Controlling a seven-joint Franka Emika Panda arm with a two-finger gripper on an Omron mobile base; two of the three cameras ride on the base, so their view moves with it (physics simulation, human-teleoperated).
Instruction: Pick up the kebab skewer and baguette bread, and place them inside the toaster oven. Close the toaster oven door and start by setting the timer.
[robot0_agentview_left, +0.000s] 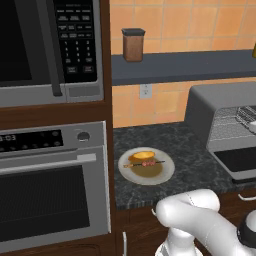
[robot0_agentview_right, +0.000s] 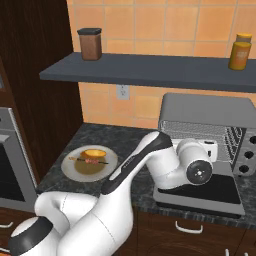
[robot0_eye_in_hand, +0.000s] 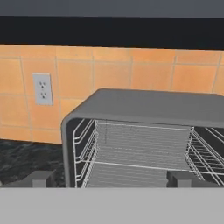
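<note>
Kebab skewer (robot0_agentview_right: 89, 160) and baguette bread (robot0_agentview_right: 94, 153) lie together on the plate (robot0_agentview_right: 70, 169), well off to my gripper's (robot0_eye_in_hand: 111, 180) left on the dark counter (robot0_agentview_right: 100, 135). My fingers (robot0_eye_in_hand: 40, 178) stand spread wide, holding nothing. Straight ahead of them gapes the toaster oven (robot0_eye_in_hand: 144, 107), its wire rack (robot0_eye_in_hand: 135, 146) bare, and the toaster oven door (robot0_agentview_right: 220, 192) lies dropped open beneath my hand.

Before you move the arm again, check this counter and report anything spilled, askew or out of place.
Nothing stands out. The kebab skewer and the baguette bread lie together on the plate. The toaster oven stands square against the wall, its door dropped flat open, racks level and bare. The gripper is open in front of it.
</note>
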